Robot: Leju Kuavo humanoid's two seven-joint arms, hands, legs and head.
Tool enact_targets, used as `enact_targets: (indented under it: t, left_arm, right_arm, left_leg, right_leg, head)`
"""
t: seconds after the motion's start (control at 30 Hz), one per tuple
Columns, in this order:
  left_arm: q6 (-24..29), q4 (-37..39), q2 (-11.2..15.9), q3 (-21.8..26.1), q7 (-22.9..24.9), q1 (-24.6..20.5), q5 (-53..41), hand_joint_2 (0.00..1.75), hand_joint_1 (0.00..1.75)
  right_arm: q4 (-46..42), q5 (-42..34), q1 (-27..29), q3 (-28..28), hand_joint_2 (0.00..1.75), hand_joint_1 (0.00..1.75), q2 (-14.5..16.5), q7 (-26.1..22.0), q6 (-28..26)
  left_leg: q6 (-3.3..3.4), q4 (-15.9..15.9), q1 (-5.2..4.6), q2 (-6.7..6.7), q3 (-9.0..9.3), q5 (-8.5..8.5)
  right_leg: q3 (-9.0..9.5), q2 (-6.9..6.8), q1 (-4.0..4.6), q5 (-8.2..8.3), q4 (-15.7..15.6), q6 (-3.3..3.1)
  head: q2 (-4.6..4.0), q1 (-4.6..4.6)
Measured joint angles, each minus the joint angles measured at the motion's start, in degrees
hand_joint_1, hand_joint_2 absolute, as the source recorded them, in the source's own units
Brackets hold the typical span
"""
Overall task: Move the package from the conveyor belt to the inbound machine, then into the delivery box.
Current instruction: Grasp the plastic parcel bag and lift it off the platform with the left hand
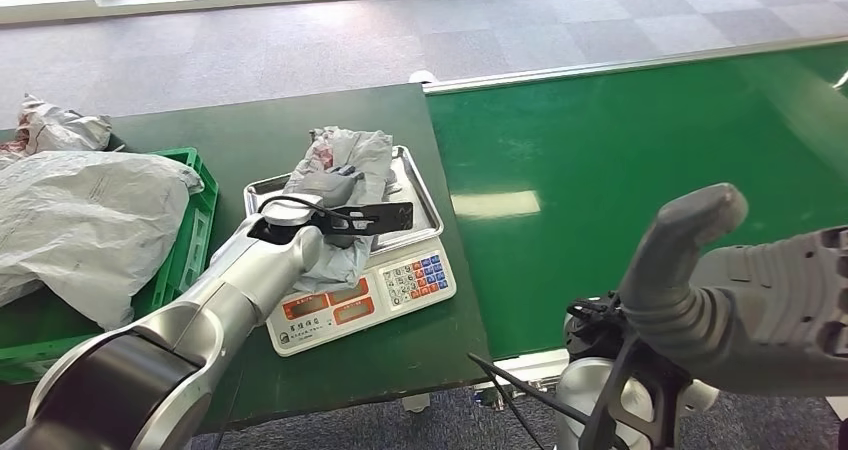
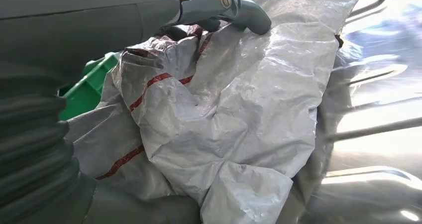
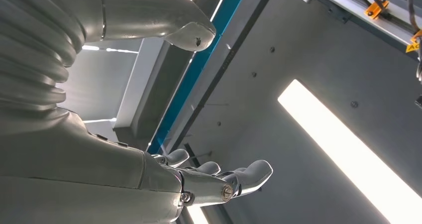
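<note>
The package, a crumpled grey plastic mailer with red stripes, lies on the steel tray of the weighing scale. My left hand lies on top of it and grips it. In the left wrist view its fingers curl over the bag's edge and the thumb sits beneath. My right hand hovers near the conveyor's front edge with the thumb raised. It holds nothing, and its fingers are spread.
The green conveyor belt runs to the right of the dark green table. A green crate at the table's left holds a large grey bag. Another crumpled bag lies behind it.
</note>
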Motion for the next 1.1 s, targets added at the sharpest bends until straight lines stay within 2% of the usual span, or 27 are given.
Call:
enact_targets:
  t: [0.1, 0.13, 0.6, 1.1]
  left_arm:
    - [0.01, 0.27, 0.74, 0.0, 0.42, -0.25, 0.02, 1.75, 1.37]
    - [0.02, 0.36, 0.92, 0.0, 0.46, -0.29, 0.02, 1.75, 1.75]
    - [4.28, 0.74, 1.99, 0.0, -0.68, -0.65, -0.02, 1.75, 1.75]
    - [5.21, 0.77, 2.04, 0.0, -0.7, -0.74, -0.03, 1.75, 1.75]
  right_arm:
    - [0.04, -0.06, -0.02, 0.09, 1.75, 0.0, 0.0, 0.0, 0.0]
    - [0.07, -0.11, -0.03, 0.11, 1.75, 0.0, 0.0, 0.0, 0.0]
    - [0.77, -0.78, -0.18, 0.24, 1.75, 0.0, 0.0, 0.0, 0.0]
    - [0.8, -0.81, -0.17, 0.23, 1.75, 0.0, 0.0, 0.0, 0.0]
  left_leg:
    - [-0.04, 0.0, 0.03, -0.06, 0.21, 0.12]
    - [-0.05, 0.0, 0.03, -0.07, 0.21, 0.13]
    - [-0.05, 0.01, 0.02, -0.1, 0.17, 0.13]
    - [-0.04, 0.01, 0.02, -0.14, 0.09, 0.13]
  right_leg:
    - [0.0, -0.01, 0.02, 0.06, 0.02, -0.06]
    - [0.0, -0.01, 0.02, 0.07, 0.03, -0.06]
    - [-0.03, -0.02, 0.01, 0.07, 0.03, -0.06]
    - [-0.09, -0.04, 0.01, 0.07, 0.03, -0.05]
  head:
    - [0.0, 0.01]
    - [0.0, 0.01]
    - [0.0, 0.01]
    - [0.0, 0.01]
